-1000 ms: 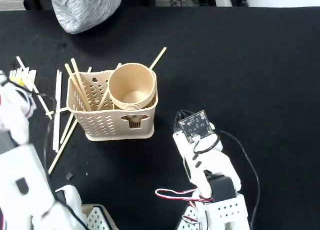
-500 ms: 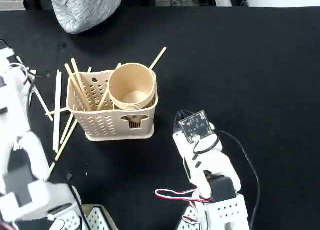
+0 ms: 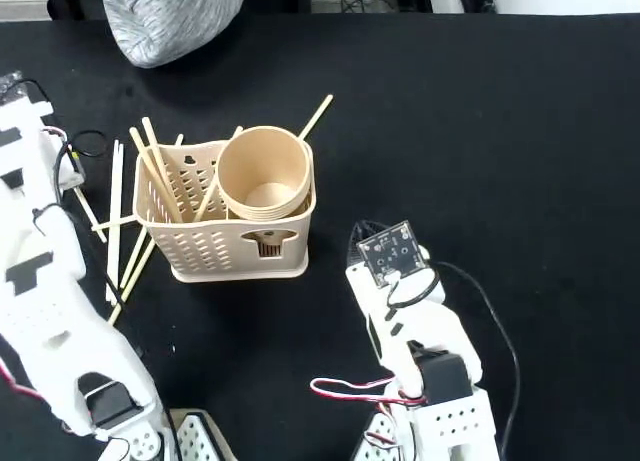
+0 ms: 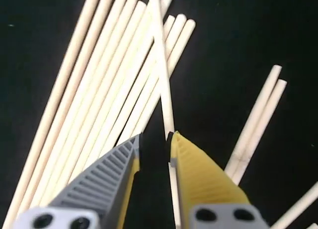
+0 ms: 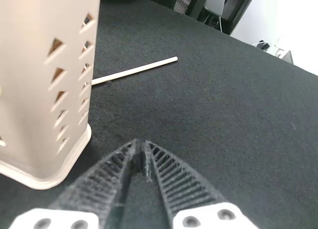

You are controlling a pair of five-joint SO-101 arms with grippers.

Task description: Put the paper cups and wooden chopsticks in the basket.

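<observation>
The left hand (image 4: 155, 137) is low over the black counter (image 3: 500, 131). Its grey finger and its yellow finger are a little apart, with a thin dark gap between them. It is not squeezing anything. One chopstick (image 4: 161, 65) runs into that gap and lies right along the inner edge of the yellow finger. Just past the fingertips, on the grey finger's side, a big bunch of chopsticks (image 4: 99, 90) lies flat, side by side. The one chopstick crosses over the top of this bunch. On the yellow finger's side, a bit away, two more chopsticks (image 4: 258, 119) lie together.

The right hand (image 5: 140, 149) is shut tight, tip to tip, with nothing in it. It sits well above the counter. Close beside it stands the basket (image 5: 44, 65), upright. Farther out in front of the right hand, a lone chopstick (image 5: 134, 70) lies on the counter, with one end going behind the basket.

From above, the basket (image 3: 225, 251) sits between the two arms. The paper cups (image 3: 263, 171) are stacked inside it on the right hand's side. Some basket chopsticks (image 3: 155, 171) lean inside it on the left hand's side. A few loose sticks (image 3: 115, 211) lie on the counter between the basket and the left arm. Far off past the basket, at the counter's back edge, is a grey bundle (image 3: 170, 16).
</observation>
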